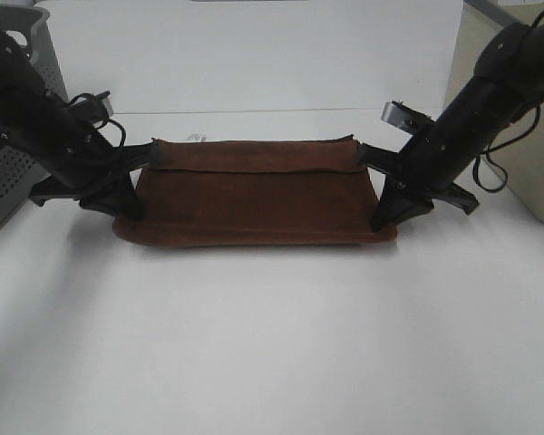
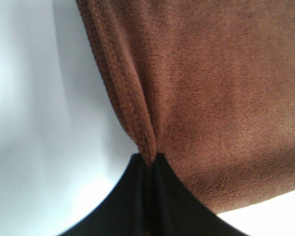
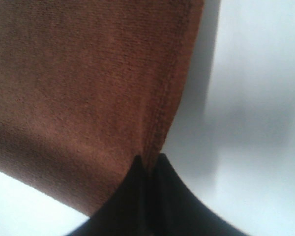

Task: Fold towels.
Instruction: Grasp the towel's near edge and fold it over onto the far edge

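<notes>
left gripper (image 1: pixel 150 156) clamped on towel (image 1: pixel 254 195) corner; right gripper (image 1: pixel 363 154) clamped on opposite corner; towel stretched between them, sagging onto table (image 1: pixel 272 344)

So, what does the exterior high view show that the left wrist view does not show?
Only the exterior high view shows the whole towel held between both arms, the right gripper at its right corner, and a grey perforated box. Only the left wrist view shows the stitched hem pinched between the left fingers. Both show the brown towel, the left gripper holding it and the white table.
</notes>
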`<control>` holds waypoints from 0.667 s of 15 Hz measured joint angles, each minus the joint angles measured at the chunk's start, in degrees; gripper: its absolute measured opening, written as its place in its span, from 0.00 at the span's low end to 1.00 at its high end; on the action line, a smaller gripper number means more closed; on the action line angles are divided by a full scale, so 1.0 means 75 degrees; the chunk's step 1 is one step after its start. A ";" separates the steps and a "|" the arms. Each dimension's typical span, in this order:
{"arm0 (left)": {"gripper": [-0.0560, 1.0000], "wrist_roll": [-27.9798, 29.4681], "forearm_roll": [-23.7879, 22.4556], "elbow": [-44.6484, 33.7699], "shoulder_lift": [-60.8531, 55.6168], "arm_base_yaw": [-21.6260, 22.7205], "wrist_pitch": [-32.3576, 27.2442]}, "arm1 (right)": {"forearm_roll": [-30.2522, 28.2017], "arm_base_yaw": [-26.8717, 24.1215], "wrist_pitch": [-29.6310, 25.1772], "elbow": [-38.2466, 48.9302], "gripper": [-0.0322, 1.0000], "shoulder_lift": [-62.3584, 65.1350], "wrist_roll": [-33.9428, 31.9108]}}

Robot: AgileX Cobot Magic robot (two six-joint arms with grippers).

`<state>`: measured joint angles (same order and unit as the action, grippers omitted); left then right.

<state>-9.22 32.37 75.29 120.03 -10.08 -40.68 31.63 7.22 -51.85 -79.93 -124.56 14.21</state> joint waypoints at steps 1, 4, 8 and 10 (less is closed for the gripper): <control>0.06 -0.0031 0.0000 -0.0527 -0.0313 -0.0015 0.0031 | 0.0008 0.0000 0.0160 0.0718 0.03 0.0374 0.0107; 0.06 -0.0076 0.0023 -0.1895 -0.0993 -0.0267 0.0527 | 0.0084 0.0061 0.0565 0.2231 0.03 0.1176 0.0367; 0.06 -0.0084 0.0298 -0.1940 -0.1192 -0.0313 0.0665 | 0.0084 0.0061 0.0649 0.2338 0.03 0.1513 0.0519; 0.06 0.0076 0.0306 -0.1558 -0.1192 -0.0313 0.0672 | 0.0061 0.0061 0.0710 0.1887 0.03 0.1513 0.0535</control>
<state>-8.65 34.66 63.60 111.10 -12.43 -35.64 32.09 7.68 -46.52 -65.78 -113.22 18.22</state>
